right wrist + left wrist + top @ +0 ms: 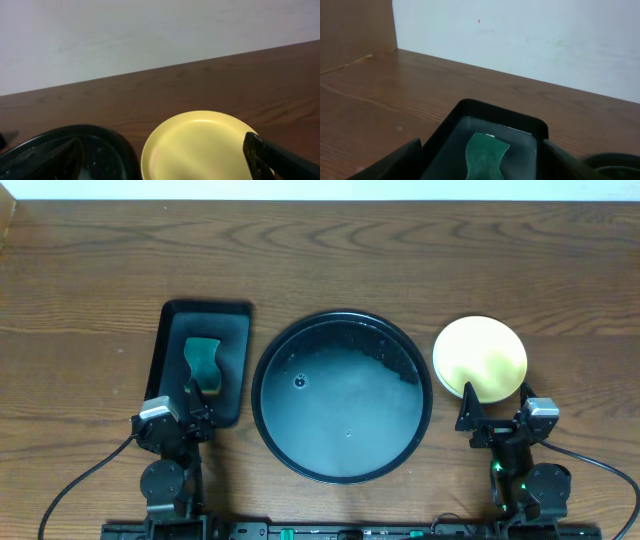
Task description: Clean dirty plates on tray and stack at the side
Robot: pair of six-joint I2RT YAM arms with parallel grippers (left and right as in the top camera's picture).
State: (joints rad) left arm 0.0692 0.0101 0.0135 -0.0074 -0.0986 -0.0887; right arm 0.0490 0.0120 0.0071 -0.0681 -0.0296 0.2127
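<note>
The left fingers (pixel 395 162) hang wide and empty at the near end of the small rectangular tray (pixel 170 330), which holds a green sponge (pixel 205 363). Mid-counter, the round black tray (pixel 256 395) glistens wet. Just right of it the glossy pale yellow plate (pixel 479 358) lies on the counter, with the right fingers (pixel 280 160) spread wide and empty at its near edge.

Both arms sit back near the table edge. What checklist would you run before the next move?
1. Left pincer open, empty: ok.
2. Right pincer open, empty: ok.
3. Round black tray free of plates: ok, only a wet film shows.
4. Yellow plate set beside the round tray, on its right: ok.
5. More plates under the yellow one: cannot tell.
6. Green sponge lying in the rectangular tray: ok.
</note>
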